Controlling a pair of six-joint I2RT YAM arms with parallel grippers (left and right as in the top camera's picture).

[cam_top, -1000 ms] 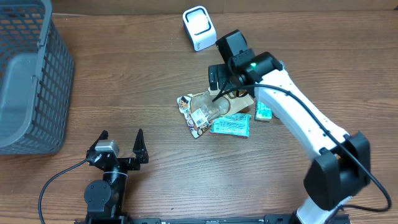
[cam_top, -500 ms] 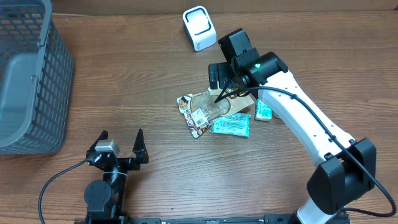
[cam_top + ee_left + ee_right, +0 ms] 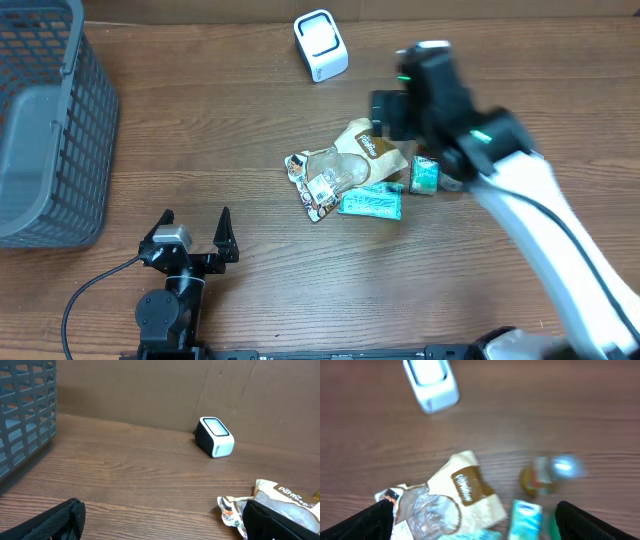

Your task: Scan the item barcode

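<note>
Pick stage: right gripper (image 3: 475, 521), jaws wide and empty, above snack packets (image 3: 345, 168) heaped mid-worktop; left gripper (image 3: 193, 236) wide-jawed at near edge; next, probably draw right gripper back, still empty, toward near right edge.

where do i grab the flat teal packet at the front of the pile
Probably its near long edge, from above: the teal packet lies flat with bare table on that side, while its far edge sits against the snack bag.

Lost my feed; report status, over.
Left gripper open, parked. Right gripper open, empty, above bag. It lies on table, short of scanner. Path clear.
</note>
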